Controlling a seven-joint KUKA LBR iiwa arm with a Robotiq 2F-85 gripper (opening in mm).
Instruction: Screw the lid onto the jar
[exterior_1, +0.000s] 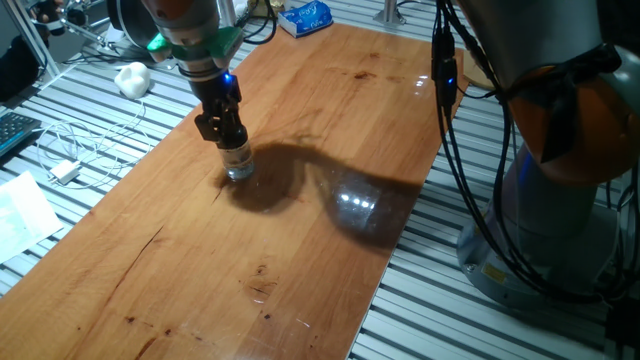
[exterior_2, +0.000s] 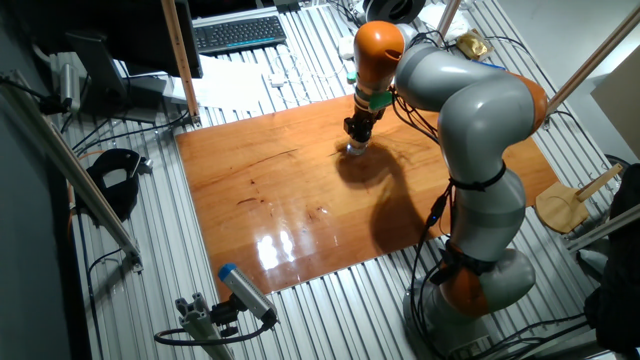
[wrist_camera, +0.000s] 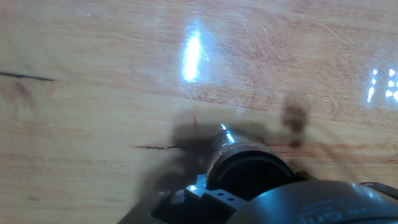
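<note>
1. we see the end effector (exterior_1: 233, 141) pointing straight down over the far-left part of the wooden worktop (exterior_1: 300, 230), right on top of the jar (exterior_1: 239, 168).
2. the jar stands upright on the worktop, clear glass with bright glints; in the other fixed view it shows as a small pale spot (exterior_2: 356, 150) under the arm.
3. the lid (exterior_1: 235, 150) sits on top of the jar, dark, wedged between the black fingers; we read the end effector as held wide around the lid.
4. in the hand view the lid (wrist_camera: 249, 171) fills the lower centre as a dark round rim with one glint, blurred; the finger tips cannot be made out there.
5. a white lumpy object (exterior_1: 132, 78) lies off the worktop on the slatted bench, well apart from the jar.
6. a blue packet (exterior_1: 304, 17) lies beyond the worktop's far edge.
</note>
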